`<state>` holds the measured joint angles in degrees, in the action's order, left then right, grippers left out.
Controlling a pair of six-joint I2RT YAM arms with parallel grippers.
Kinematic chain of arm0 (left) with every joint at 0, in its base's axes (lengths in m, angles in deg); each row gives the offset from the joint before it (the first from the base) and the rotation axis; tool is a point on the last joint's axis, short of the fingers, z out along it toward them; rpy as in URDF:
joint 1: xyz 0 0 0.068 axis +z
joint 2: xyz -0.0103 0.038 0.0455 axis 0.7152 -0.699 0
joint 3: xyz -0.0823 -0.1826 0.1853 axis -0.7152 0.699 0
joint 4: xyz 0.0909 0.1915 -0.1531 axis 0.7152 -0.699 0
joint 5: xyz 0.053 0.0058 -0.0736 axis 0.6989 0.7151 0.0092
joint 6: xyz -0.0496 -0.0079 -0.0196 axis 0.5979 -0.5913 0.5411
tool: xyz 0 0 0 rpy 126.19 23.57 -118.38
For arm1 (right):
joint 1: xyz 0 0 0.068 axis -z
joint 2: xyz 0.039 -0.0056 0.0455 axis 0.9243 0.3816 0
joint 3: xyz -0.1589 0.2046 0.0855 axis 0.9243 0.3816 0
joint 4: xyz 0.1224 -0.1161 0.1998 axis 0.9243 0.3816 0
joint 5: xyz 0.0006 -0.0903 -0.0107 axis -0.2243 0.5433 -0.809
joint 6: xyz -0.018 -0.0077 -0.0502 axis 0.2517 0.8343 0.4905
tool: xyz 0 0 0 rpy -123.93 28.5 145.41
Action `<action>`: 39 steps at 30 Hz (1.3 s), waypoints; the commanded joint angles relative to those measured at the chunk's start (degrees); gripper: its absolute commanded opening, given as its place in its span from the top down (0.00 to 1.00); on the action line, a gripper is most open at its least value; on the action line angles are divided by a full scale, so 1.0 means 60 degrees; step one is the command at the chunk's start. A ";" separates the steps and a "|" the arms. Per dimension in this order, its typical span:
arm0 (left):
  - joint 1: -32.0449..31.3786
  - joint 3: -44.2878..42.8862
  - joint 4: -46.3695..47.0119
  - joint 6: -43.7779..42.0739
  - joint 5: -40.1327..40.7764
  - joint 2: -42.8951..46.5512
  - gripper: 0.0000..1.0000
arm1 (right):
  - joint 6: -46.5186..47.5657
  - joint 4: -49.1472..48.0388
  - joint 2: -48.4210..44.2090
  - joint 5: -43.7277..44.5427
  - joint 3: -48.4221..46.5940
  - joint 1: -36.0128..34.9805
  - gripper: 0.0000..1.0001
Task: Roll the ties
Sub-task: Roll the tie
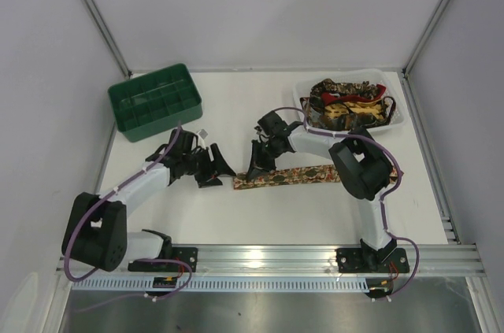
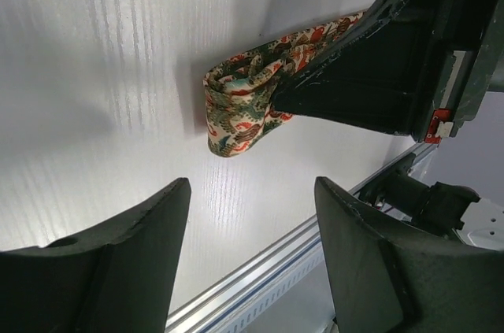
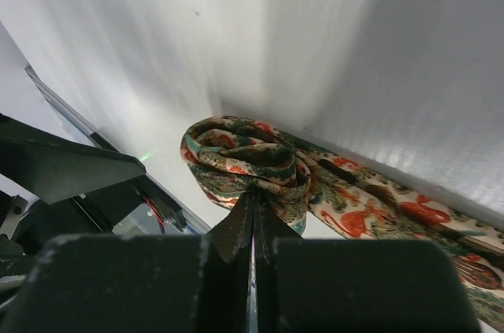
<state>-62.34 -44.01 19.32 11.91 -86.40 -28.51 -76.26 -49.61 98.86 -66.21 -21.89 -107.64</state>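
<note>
tie soft cloth; table matt, faintly grained

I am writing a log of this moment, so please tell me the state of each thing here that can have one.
Tie on the table: left end rolled, rest flat.
Left jaws: open, empty.
Right jaws: shut on the roll.
Crate: looks empty.
Tray: holds a heap of unrolled ties.

Paisley tie flat, end rolled (loosely).

no readable text or labels, as far as visible.
</note>
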 commanded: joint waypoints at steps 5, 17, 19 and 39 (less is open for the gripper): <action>-0.0031 -0.0027 0.1368 0.0271 -0.0983 -0.1003 0.30 | 0.0200 -0.0064 -0.0334 0.0087 0.0312 0.0204 1.00; -0.0544 -0.0730 0.1881 0.0286 -0.0852 -0.2673 0.33 | 0.0185 -0.0386 -0.0246 -0.0060 0.0620 0.0336 1.00; -0.0559 -0.0906 0.1882 0.0330 -0.0749 -0.2849 0.34 | 0.0185 -0.0415 -0.0246 -0.0060 0.0620 0.0351 1.00; -0.1027 -0.1697 0.1370 0.0374 -0.0383 -0.3743 0.93 | 0.0390 -0.0050 -0.0392 0.0042 0.0181 0.0439 1.00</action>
<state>-68.00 -51.57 28.76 15.56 -89.36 -50.54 -75.45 -51.08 98.86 -66.85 -18.79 -105.06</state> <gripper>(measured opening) 0.119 0.010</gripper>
